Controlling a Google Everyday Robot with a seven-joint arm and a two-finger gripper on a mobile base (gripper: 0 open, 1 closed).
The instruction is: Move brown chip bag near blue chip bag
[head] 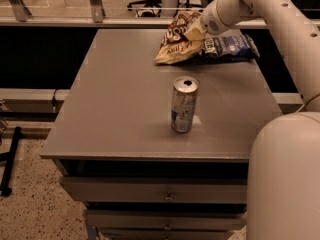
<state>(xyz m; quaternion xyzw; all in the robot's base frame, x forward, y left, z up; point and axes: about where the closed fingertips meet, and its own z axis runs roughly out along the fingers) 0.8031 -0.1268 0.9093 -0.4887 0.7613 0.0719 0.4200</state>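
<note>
The brown chip bag [177, 41], brown on top with a tan lower band, hangs tilted at the far side of the grey table [115, 99], its lower edge on or just above the surface. My gripper [196, 32] is opening at the bag's right upper edge. The blue chip bag [231, 47] lies flat just right of the brown bag, touching or nearly touching it, partly hidden behind my wrist.
A silver drink can [183, 104] stands upright in the middle of the table, nearer the front. My white arm [280, 14] reaches in from the right over the table's far right corner. Drawers [165, 196] sit below the tabletop.
</note>
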